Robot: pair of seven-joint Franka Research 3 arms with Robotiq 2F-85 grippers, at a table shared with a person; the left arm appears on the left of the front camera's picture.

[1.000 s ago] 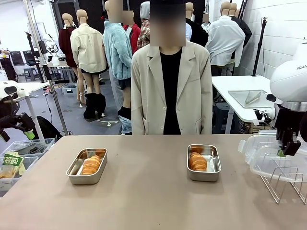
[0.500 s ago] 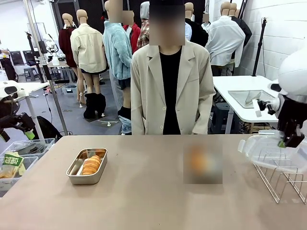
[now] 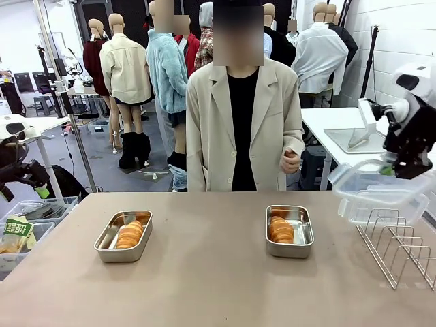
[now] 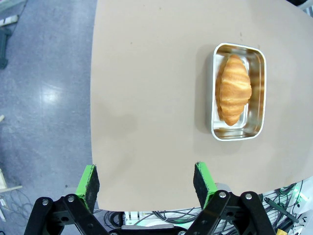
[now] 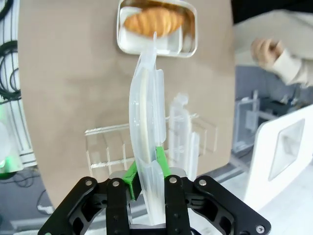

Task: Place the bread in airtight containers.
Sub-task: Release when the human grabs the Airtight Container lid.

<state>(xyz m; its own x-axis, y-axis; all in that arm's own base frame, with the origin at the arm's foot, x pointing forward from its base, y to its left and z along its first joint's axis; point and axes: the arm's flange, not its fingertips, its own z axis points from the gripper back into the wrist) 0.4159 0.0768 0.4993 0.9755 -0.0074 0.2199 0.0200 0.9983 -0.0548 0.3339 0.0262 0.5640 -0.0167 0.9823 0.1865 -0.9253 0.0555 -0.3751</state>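
Squarely on the worktop (image 3: 204, 286), beside the wire rack (image 3: 398, 248) cropped by the frame edge, a nearer tin (image 3: 289, 230) and a farther tin (image 3: 123, 236) each hold bread (image 3: 280, 229), uncovered. Above the rack the right tool (image 3: 390, 170) clamps a clear lid (image 5: 144, 112) edge-on; the left tool (image 4: 146, 178) gapes, short of the farther tin.

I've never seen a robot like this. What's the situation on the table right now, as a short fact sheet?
Left croissant: in the left tin, no lid
Right croissant: in the right tin, no lid
Right gripper: shut on a clear lid, raised above the wire rack
Left gripper: open, empty, by the table edge
Person: standing across the table, one hand raised
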